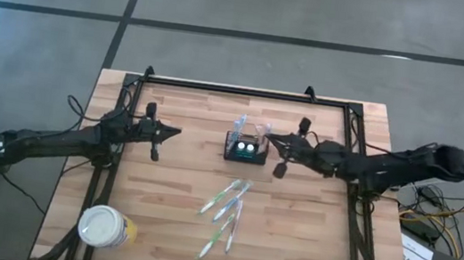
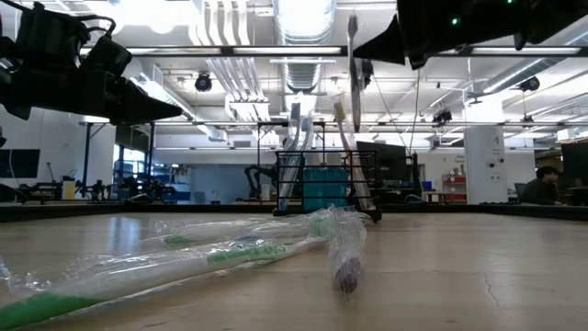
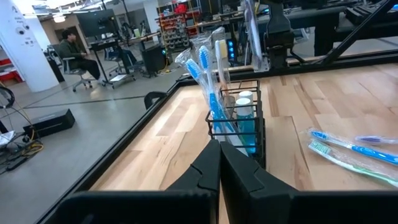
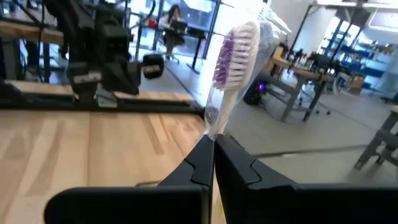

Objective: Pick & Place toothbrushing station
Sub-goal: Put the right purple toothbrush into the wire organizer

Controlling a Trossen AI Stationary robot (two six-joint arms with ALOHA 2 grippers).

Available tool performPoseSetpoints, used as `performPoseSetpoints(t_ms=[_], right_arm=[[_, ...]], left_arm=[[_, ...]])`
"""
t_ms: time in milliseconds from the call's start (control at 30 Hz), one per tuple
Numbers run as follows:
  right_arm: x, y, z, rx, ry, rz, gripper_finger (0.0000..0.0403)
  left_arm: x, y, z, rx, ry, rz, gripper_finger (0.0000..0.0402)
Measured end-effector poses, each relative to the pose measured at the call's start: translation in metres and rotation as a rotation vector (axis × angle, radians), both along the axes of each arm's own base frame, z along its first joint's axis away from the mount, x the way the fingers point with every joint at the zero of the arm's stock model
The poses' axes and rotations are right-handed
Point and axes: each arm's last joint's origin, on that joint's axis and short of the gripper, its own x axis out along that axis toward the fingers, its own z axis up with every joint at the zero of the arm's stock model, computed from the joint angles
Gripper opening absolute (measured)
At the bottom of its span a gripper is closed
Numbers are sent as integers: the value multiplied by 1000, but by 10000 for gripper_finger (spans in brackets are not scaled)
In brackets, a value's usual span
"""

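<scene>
- Holding a wrapped white toothbrush w/ purple bristles [image 4: 231, 68], the right gripper [image 4: 213, 144] is pinching its handle, fingers clamped on it, brush head pointing up; in the high view this gripper [image 1: 269, 138] is sitting just right of frame centre, beside the caddy.
- Standing near the centre of the high view, the small black wire-sided open-top caddy [image 1: 246, 148] (the toothbrushing station) is already carrying a few upright wrapped brushes, incl. blue-bristled ones [image 3: 200, 62], plus two teal bottles w/ white caps [image 3: 244, 118].
- Judging progress: partly done, some brushes are sitting in the caddy, one is in the grip and prob. going in next.
- Waiting at centre left of the high view, the left gripper [image 1: 176, 131] is hovering w/ fingers [image 3: 205, 168] pressed together on nothing, pointing at the caddy, well apart from it.
- Lying loose below centre of the high view, approx. four clear-wrapped green/blue toothbrushes [image 1: 226, 210] are left to move.
- Sitting at lower left of the high view, a round yellow tub w/ white lid [image 1: 102, 226] is well clear of the work.
- Crowding the caddy top, the upright brushes and bottles are leaving little free slot room; that looks like the main obstacle.
- Sitting at a desk in the room's background, a person [image 3: 74, 53] is nowhere near the light wooden plank table [image 1: 166, 220].
</scene>
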Motion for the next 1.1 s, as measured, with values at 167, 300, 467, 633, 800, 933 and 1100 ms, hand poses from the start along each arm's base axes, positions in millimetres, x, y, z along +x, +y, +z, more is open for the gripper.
performPoseSetpoints(t_ms=[167, 300, 467, 633, 800, 933, 1100], right_arm=[[4, -1, -10, 0, 36, -56, 8], [5, -3, -21, -6, 47, -111, 8], [7, -4, -38, -1, 53, -148, 8], [16, -4, -53, 0, 71, -166, 8], [25, -4, -72, -12, 99, -210, 8], [31, -4, -85, -18, 104, -228, 8], [36, -1, -97, -25, 105, -231, 8]], left_arm=[[0, 0, 0, -1, 1, 0, 7], [0, 0, 0, -1, 2, 0, 7], [0, 0, 0, -5, 1, 0, 7], [0, 0, 0, -6, 1, 1, 7], [0, 0, -1, -7, 4, 0, 7], [0, 0, -1, -9, 9, 0, 7], [0, 0, -1, -10, 12, 0, 7]])
